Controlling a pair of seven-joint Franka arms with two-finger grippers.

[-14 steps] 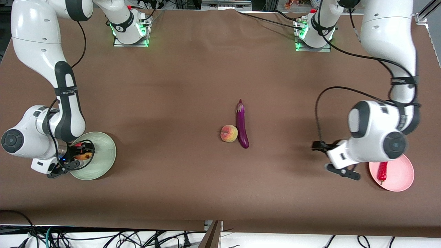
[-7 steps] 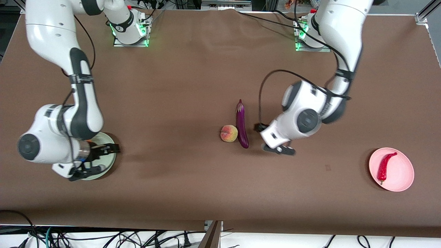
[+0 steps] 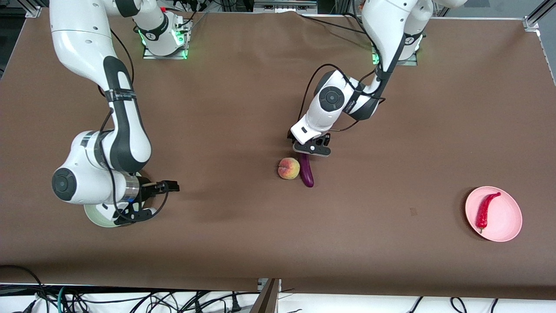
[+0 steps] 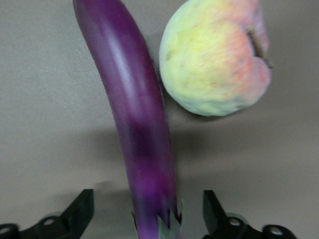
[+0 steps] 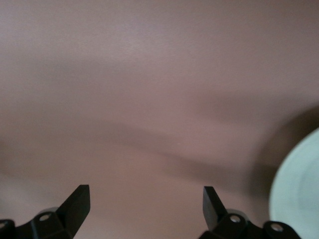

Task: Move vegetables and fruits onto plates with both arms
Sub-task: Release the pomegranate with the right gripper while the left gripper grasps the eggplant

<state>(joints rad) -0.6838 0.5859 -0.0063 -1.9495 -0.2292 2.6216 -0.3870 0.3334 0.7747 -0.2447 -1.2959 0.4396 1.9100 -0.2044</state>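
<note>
Left end effector [image 3: 311,147] hung open over the eggplant's [image 3: 306,170] cap end, peach [image 3: 289,168] touching it, so closing risked nudging the peach; right end effector [image 3: 153,201], open, by the green plate [image 3: 93,216]

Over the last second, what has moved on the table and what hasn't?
The left gripper swung from beside the pink plate to over the eggplant's cap end, jaws open astride it, not yet closed. The right gripper left the green plate and now hangs open over bare table beside it. The eggplant, peach and chili pepper on the pink plate stayed put.
</note>
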